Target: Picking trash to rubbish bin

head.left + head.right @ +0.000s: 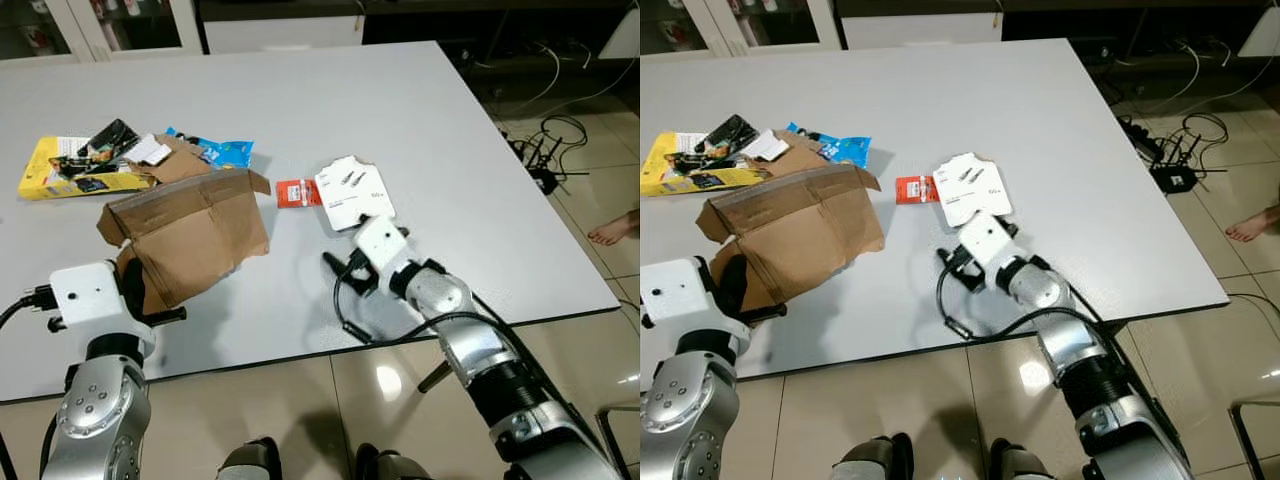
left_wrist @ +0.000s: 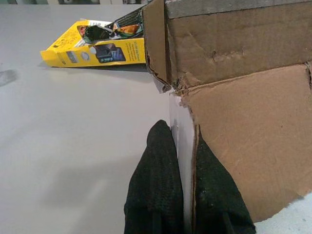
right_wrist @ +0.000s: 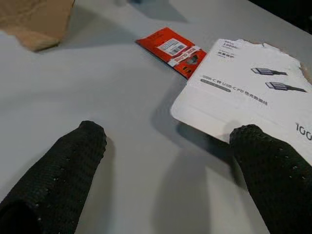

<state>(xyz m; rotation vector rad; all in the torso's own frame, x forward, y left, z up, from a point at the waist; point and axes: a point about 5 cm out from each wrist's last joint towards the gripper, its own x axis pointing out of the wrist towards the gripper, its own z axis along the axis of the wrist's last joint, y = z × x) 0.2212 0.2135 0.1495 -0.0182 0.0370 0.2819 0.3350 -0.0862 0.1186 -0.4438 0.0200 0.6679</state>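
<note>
Left gripper (image 2: 187, 195) has its fingers pinching the edge of the torn cardboard box (image 1: 190, 235) on the grey tabletop (image 1: 430, 130). Right gripper (image 3: 170, 165) has fingers spread wide, one fingertip right at the white cable package (image 3: 248, 102), with the red packet (image 3: 171, 50) just past them.

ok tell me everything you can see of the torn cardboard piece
The torn cardboard piece is brown corrugated board, a flattened box panel with ragged edges, a folded flap along its top and a white inner face showing at the tear. It sits tilted on the white table, its near edge lifted, clamped between the black fingers of the left pincer. Its far side sits next to the yellow box and blue wrapper.
</note>
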